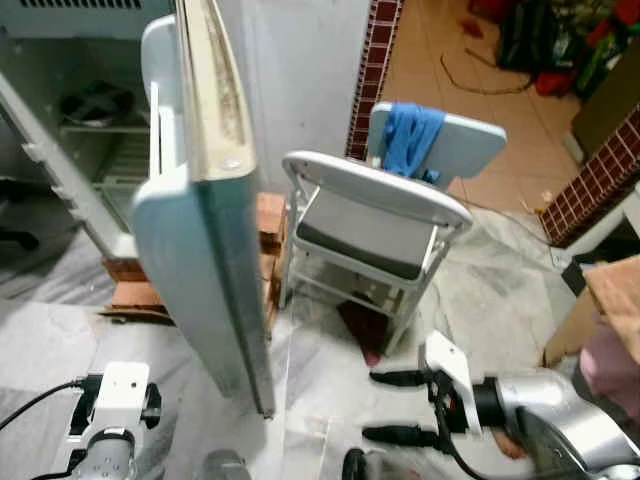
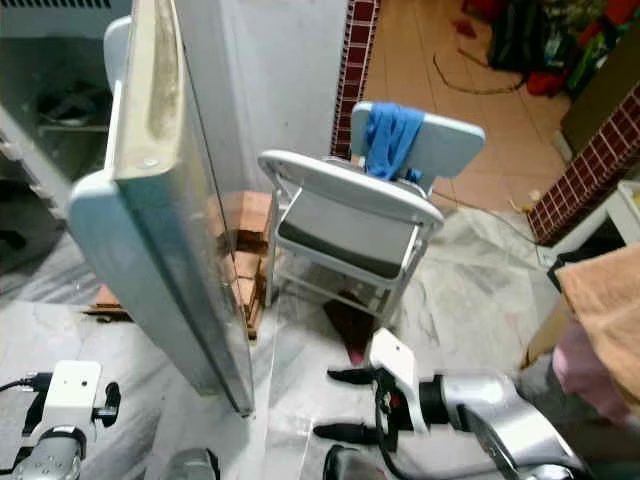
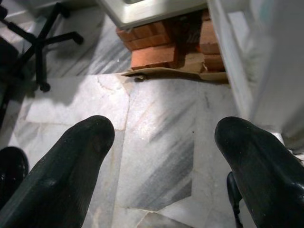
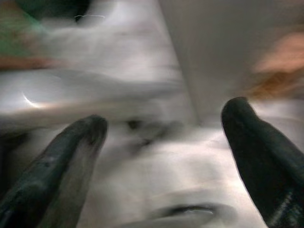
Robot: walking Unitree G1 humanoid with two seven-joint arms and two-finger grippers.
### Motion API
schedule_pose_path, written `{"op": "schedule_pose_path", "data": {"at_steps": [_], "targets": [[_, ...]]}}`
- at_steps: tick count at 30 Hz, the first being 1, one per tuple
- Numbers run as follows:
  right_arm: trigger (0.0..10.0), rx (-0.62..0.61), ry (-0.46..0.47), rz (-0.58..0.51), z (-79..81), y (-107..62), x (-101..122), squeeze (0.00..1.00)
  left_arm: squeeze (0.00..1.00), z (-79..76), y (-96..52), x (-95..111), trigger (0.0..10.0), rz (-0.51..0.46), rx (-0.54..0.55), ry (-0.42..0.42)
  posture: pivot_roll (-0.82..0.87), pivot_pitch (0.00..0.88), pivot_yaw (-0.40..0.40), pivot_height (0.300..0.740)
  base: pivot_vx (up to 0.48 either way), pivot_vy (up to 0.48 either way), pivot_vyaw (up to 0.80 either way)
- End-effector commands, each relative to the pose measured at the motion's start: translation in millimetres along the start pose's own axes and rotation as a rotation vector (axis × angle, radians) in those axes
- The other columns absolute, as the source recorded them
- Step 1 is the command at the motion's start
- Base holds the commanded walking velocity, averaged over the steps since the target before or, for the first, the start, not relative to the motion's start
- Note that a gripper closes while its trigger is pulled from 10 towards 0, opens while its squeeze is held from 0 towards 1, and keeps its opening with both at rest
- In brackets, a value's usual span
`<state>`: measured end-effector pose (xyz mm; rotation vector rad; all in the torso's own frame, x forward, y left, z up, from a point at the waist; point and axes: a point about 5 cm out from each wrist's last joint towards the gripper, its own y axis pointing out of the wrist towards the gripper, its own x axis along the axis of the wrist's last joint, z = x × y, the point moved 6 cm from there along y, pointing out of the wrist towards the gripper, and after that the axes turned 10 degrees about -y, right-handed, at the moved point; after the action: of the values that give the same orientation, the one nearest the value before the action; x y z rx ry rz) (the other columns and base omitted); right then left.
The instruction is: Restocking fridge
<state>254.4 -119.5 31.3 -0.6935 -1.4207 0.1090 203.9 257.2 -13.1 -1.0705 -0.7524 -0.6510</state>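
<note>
**Fridge door stands wide open**

The fridge is at the robot's left, sitting on bricks. Its door swings out toward the robot, edge on. Wire shelves show inside. Just beside the door stands a grey folding chair with a blue cloth over its back. The right tool hangs low over the marble floor, fingers apart, holding nothing. The left tool is low by the door, fingers apart too.

No readable text in any view.
The fridge door, the folding chair and the marble floor carry no legible label, brand, number or sign.
</note>
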Motion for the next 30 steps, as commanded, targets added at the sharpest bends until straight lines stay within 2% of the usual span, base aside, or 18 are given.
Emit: {"op": "schedule_pose_path", "data": {"at_steps": [1, 2, 5, 8, 12, 14, 16, 17, 19, 22, 23, 24, 25, 26, 27, 28, 30], "targets": [[10.0, -0.234, -0.07, 0.007, -40.8, 0.7, 8, 0.0, 0.0, 2.6, -3.8, -4, 10.0, 0.004, 0.024, 0.017, 0.14, 0.127, -0.043, 0.74, 0.0, 0.0, 0.0], [10.0, -0.341, -0.079, -0.018, -58.8, 2.5, 18, 0.0, 0.0, 6.0, -6.1, -7, 10.0, 0.004, 0.036, 0.016, 0.15, 0.132, -0.047, 0.74, 0.0, 0.0, 0.0], [10.0, -0.397, -0.052, -0.057, -69.1, 6.5, 29, 0.0, 0.0, 10.0, -10.9, -12, 10.0, 0.009, 0.036, 0.011, 0.16, 0.135, -0.051, 0.74, 0.0, 0.0, 0.0], [10.0, -0.416, -0.083, -0.104, -69.7, 18.0, 42, 0.0, 0.0, 11.5, -9.8, -14, 10.0, 0.005, 0.029, -0.006, 0.16, 0.136, -0.056, 0.74, 0.0, 0.0, 0.0], [10.0, -0.417, -0.103, -0.117, -67.1, 28.5, 43, 0.0, 0.0, 0.8, -2.8, 0, 10.0, -0.064, -0.028, 0.044, 0.16, 0.136, -0.061, 0.74, 0.0, 0.0, 0.0], [10.0, -0.427, -0.115, -0.131, -63.7, 33.9, 44, 0.0, 0.0, -12.7, 4.0, 11, 10.0, -0.118, -0.105, 0.061, 0.16, 0.134, -0.063, 0.74, 0.0, 0.0, 0.0], [10.0, -0.43, -0.117, -0.134, -63.7, 34.1, 44, 0.0, 0.0, -13.9, 4.8, 12, 10.0, -0.123, -0.111, 0.06, 0.16, 0.134, -0.063, 0.74, 0.0, 0.0, 0.0], [10.0, -0.476, -0.105, -0.149, -66.5, 33.0, 45, 0.0, 0.0, -18.3, 13.7, 28, 10.0, -0.18, -0.14, 0.036, 0.15, 0.13, -0.067, 0.74, 0.0, 0.0, 0.0], [10.0, -0.503, -0.101, -0.157, -68.1, 32.3, 45, 0.0, 0.0, -21.5, 19.2, 40, 10.0, -0.223, -0.16, 0.027, 0.15, 0.128, -0.067, 0.74, 0.0, 0.0, 0.0], [10.0, -0.515, -0.097, -0.159, -64.2, 35.0, 42, 0.0, 0.0, -30.6, 32.1, 76, 10.0, -0.31, -0.223, -0.001, 0.13, 0.116, -0.067, 0.74, 0.0, 0.0, 0.0], [10.0, -0.511, -0.1, -0.158, -61.3, 36.4, 40, 0.0, 0.0, -23.2, 41.2, 94, 10.0, -0.344, -0.195, 0.006, 0.12, 0.11, -0.064, 0.74, 0.0, 0.0, 0.0], [10.0, -0.511, -0.1, -0.158, -61.3, 36.4, 40, 0.0, 0.0, -23.2, 41.2, 94, 10.0, -0.344, -0.195, 0.006, 0.12, 0.11, -0.064, 0.74, 0.0, 0.0, 0.0], [10.0, -0.511, -0.101, -0.158, -59.9, 36.5, 39, 0.0, 0.0, -9.5, 48.8, 105, 10.0, -0.355, -0.134, 0.012, 0.12, 0.106, -0.06, 0.74, 0.0, 0.0, 0.0], [10.0, -0.517, -0.101, -0.155, -60.4, 34.9, 37, 0.0, 0.0, 10.1, 54.5, 108, 10.0, -0.344, -0.049, 0.013, 0.12, 0.104, -0.058, 0.74, 0.0, 0.0, 0.0], [10.0, -0.519, -0.1, -0.153, -60.8, 34.2, 36, 0.0, 0.0, 16.8, 55.8, 108, 10.0, -0.341, -0.02, 0.014, 0.12, 0.103, -0.057, 0.74, 0.0, 0.0, 0.0], [10.0, -0.53, -0.096, -0.146, -62.6, 32.0, 33, 0.0, 0.0, 34.9, 56.6, 106, 10.0, -0.333, 0.055, 0.009, 0.12, 0.103, -0.055, 0.74, 0.0, 0.0, 0.0], [10.0, -0.537, -0.092, -0.14, -63.9, 30.4, 31, 0.0, 0.0, 53.5, 56.3, 102, 10.0, -0.32, 0.132, 0.003, 0.12, 0.104, -0.055, 0.74, 0.0, 0.0, 0.0]]}}
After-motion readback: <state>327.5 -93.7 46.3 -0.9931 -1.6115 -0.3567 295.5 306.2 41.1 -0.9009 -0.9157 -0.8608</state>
